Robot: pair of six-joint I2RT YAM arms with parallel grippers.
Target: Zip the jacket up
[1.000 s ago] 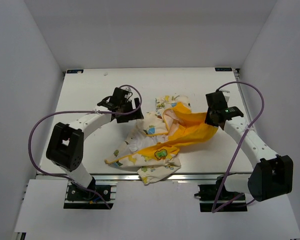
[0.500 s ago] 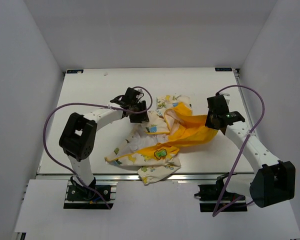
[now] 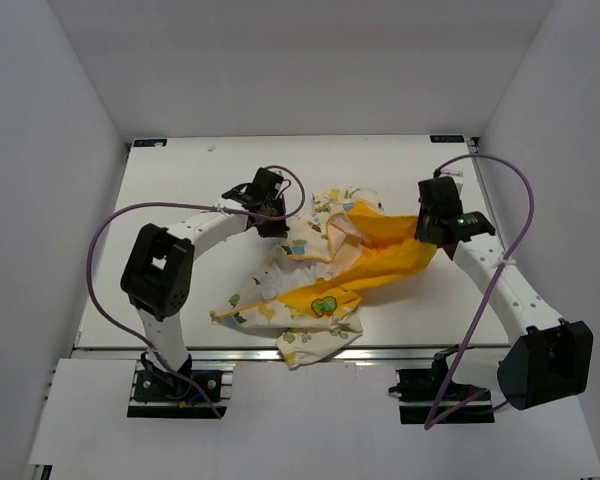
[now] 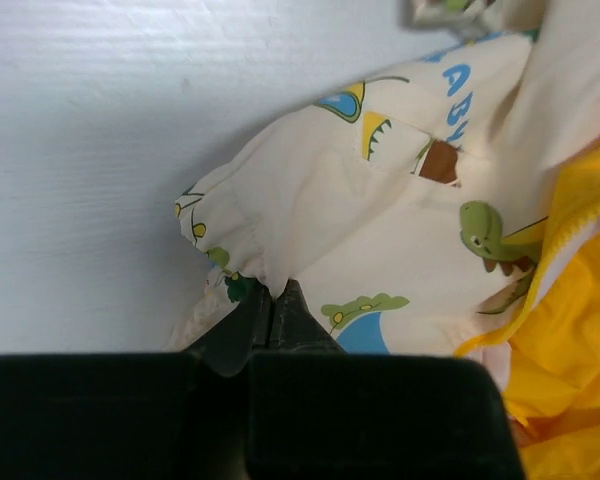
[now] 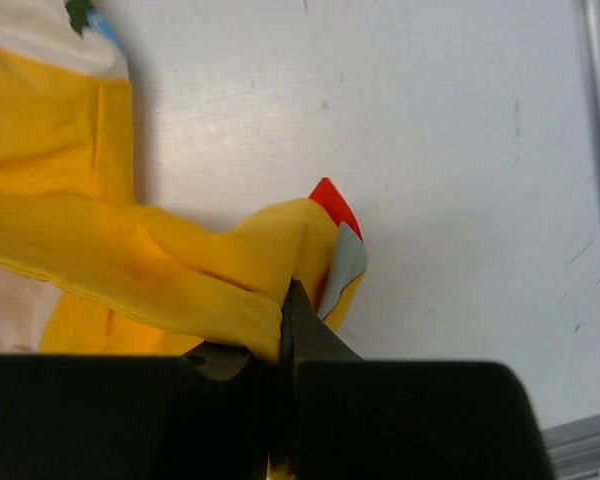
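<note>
Sprawling across the middle of the flat white worktop point(image 3: 180, 170) lay the small cream fabric jacket point(image 3: 320, 290) with cartoon prints and a bright yellow lining. It was crumpled and open, with the yellow inside turned up toward the overhead camera. Its cream printed part bunched toward the near edge, while a long yellow fold stretched out to the right.

The left pincer point(image 3: 277, 226) sat at the jacket's upper left corner, and the right pincer point(image 3: 423, 238) met the far right end of the yellow fold. The garment therefore lay between the two.

From the left wrist, the left pincer point(image 4: 272, 300) was clenched on a gathered, ruffled edge of the cream fabric point(image 4: 380, 220). The jacket spread away up and to the right of it, and a green dinosaur print point(image 4: 485, 235) sat just beside the yellow trim.

From the right wrist, the right pincer point(image 5: 283, 300) was clamped on a bunched yellow fold point(image 5: 180, 270). The jacket trailed off to the left of it, and a small red and grey tab point(image 5: 338, 235) was just above the fingertips.
</note>
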